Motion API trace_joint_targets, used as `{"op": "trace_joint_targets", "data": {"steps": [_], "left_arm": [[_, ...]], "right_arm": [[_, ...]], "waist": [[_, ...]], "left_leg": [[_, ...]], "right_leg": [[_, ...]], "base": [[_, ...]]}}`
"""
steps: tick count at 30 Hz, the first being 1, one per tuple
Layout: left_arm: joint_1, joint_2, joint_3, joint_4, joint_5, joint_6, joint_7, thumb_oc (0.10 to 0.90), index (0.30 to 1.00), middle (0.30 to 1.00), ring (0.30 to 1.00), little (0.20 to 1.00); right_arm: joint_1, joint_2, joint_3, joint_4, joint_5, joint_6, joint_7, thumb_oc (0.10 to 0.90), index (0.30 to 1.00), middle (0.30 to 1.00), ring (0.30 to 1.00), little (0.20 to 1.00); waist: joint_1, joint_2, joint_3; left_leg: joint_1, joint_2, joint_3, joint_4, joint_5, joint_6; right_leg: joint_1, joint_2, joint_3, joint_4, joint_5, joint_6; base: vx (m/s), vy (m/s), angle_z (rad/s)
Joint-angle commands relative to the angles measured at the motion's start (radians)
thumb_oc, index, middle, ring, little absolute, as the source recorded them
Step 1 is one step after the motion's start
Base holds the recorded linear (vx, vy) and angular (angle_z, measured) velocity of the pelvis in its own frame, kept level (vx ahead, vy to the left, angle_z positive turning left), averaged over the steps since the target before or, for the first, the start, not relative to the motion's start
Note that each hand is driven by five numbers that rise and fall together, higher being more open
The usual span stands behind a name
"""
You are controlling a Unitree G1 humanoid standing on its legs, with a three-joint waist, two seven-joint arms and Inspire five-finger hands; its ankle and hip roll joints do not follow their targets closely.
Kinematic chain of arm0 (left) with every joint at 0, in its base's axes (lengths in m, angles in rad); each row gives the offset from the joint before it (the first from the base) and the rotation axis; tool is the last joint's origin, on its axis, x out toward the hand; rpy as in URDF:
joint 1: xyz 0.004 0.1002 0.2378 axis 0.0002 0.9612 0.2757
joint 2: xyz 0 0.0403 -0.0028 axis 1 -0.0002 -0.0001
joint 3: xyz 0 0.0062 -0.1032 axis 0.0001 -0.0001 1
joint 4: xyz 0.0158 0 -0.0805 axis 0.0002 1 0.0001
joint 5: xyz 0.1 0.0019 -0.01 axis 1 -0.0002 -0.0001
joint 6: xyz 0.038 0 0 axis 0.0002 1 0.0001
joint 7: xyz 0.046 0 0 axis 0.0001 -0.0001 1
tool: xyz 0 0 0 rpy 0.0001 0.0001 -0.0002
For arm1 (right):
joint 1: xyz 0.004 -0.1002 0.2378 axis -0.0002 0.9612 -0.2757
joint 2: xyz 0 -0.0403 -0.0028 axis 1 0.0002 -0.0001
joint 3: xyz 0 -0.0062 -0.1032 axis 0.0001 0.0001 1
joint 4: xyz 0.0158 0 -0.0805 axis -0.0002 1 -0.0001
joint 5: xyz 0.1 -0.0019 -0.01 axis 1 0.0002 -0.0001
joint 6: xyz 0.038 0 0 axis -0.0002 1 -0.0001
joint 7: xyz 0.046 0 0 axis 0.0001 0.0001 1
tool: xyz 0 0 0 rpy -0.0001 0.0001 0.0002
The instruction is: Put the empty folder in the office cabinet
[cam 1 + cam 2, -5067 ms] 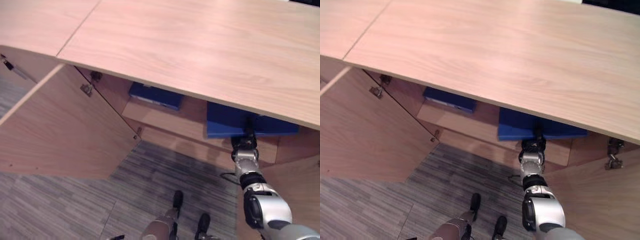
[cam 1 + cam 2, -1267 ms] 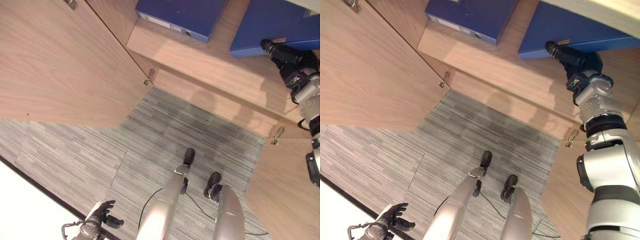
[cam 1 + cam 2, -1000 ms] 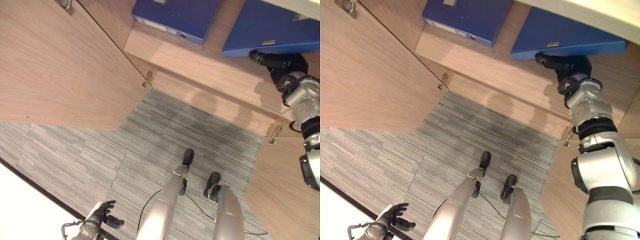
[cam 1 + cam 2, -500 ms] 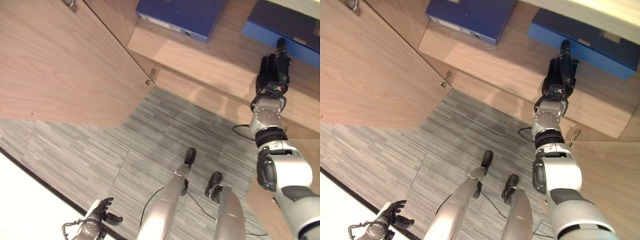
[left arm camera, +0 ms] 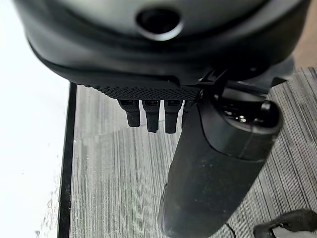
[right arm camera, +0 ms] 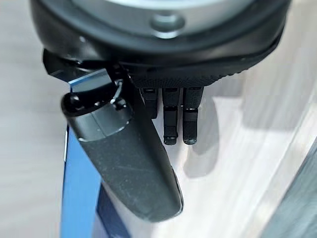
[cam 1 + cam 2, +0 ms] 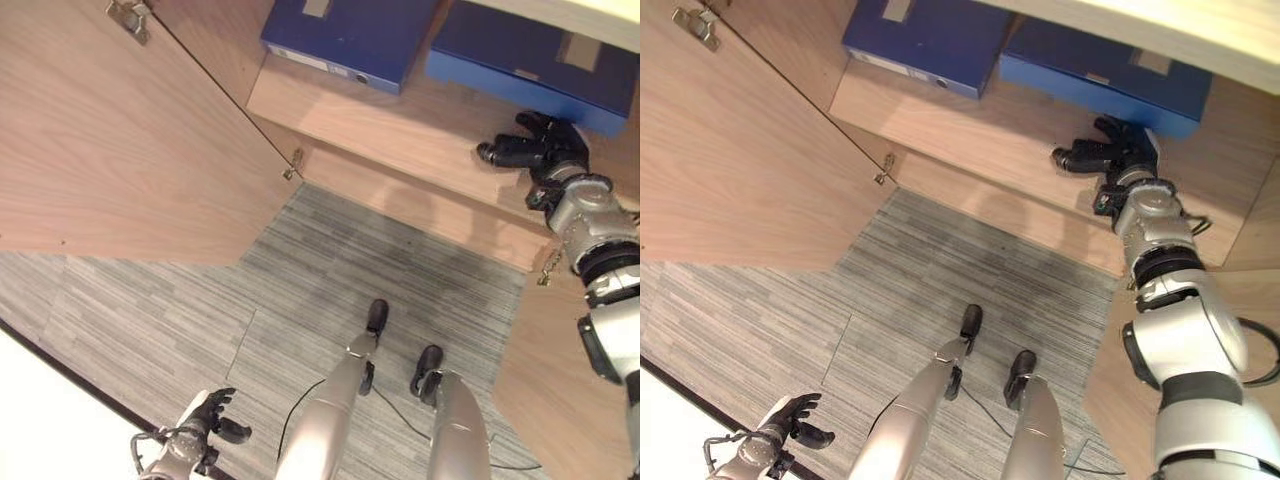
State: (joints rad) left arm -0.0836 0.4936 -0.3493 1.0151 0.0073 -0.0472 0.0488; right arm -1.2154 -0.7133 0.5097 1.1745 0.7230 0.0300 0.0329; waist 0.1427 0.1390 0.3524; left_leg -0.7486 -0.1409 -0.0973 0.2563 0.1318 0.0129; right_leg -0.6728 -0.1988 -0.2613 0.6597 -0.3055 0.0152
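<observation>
Fingers slack beside two folders

Two blue folders on cabinet shelf

Two blue folders lie on a light oak-grain cabinet shelf, the open door matching, above grey striped carpet; both hands black.
</observation>
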Motion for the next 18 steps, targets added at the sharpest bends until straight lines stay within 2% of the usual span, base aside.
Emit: {"op": "trace_joint_targets", "data": {"steps": [1, 7, 14, 16, 17, 18], "left_arm": [[0.036, 0.080, 0.020, 0.109, 0.022, 0.020, -0.009, 0.800, 0.900, 0.900, 0.900, 0.900], [0.051, 0.077, 0.036, 0.104, 0.021, 0.012, -0.013, 0.800, 0.900, 0.900, 0.900, 0.900], [0.068, 0.084, 0.048, 0.069, 0.019, 0.004, -0.019, 0.800, 0.900, 0.900, 0.900, 0.900], [0.077, 0.080, 0.047, 0.042, 0.014, -0.003, -0.025, 0.800, 0.900, 0.900, 0.900, 0.900], [0.077, 0.079, 0.047, 0.042, 0.014, -0.003, -0.025, 0.800, 0.900, 0.900, 0.900, 0.900], [0.085, 0.081, 0.043, 0.021, 0.024, -0.003, -0.038, 0.800, 0.900, 0.900, 0.900, 0.900]], "right_arm": [[0.055, -0.003, 0.040, 0.000, -0.018, 0.052, 0.047, 0.800, 0.900, 0.900, 0.900, 0.900], [0.087, -0.004, 0.048, -0.147, 0.052, 0.013, 0.067, 0.800, 0.900, 0.900, 0.900, 0.900], [0.104, -0.031, 0.094, -0.190, -0.003, 0.007, 0.096, 0.800, 0.900, 0.900, 0.900, 0.900], [0.130, -0.047, 0.172, -0.212, -0.112, 0.026, 0.146, 0.800, 0.900, 0.900, 0.900, 0.900], [0.130, -0.047, 0.173, -0.212, -0.112, 0.026, 0.146, 0.800, 0.900, 0.900, 0.900, 0.900], [0.152, -0.073, 0.307, -0.228, -0.305, 0.068, 0.230, 0.800, 0.900, 0.900, 0.900, 0.900]], "waist": [[0.028, -0.029, 0.001], [0.029, -0.026, 0.007], [0.029, -0.025, 0.007], [0.030, -0.028, 0.010], [0.030, -0.028, 0.010], [0.030, -0.033, 0.011]], "left_leg": [[0.009, 0.070, 0.079, 0.138, -0.234, -0.021], [0.018, 0.074, 0.078, 0.133, -0.229, -0.022], [0.021, 0.077, 0.081, 0.129, -0.226, -0.022], [0.027, 0.079, 0.082, 0.121, -0.221, -0.023], [0.027, 0.079, 0.082, 0.121, -0.221, -0.023], [0.030, 0.079, 0.082, 0.113, -0.217, -0.024]], "right_leg": [[-0.003, -0.041, 0.020, -0.162, 0.171, 0.024], [0.003, -0.042, 0.019, -0.166, 0.174, 0.027], [0.007, -0.043, 0.016, -0.171, 0.178, 0.028], [0.010, -0.042, 0.016, -0.177, 0.182, 0.029], [0.010, -0.042, 0.015, -0.177, 0.182, 0.029], [0.015, -0.042, 0.014, -0.185, 0.184, 0.029]], "base": [[0.00, 0.000, 0.00], [0.00, -0.001, -0.01], [0.00, -0.005, -0.03], [0.00, 0.000, 0.00], [0.00, 0.000, 0.00], [0.00, 0.000, 0.00]]}}
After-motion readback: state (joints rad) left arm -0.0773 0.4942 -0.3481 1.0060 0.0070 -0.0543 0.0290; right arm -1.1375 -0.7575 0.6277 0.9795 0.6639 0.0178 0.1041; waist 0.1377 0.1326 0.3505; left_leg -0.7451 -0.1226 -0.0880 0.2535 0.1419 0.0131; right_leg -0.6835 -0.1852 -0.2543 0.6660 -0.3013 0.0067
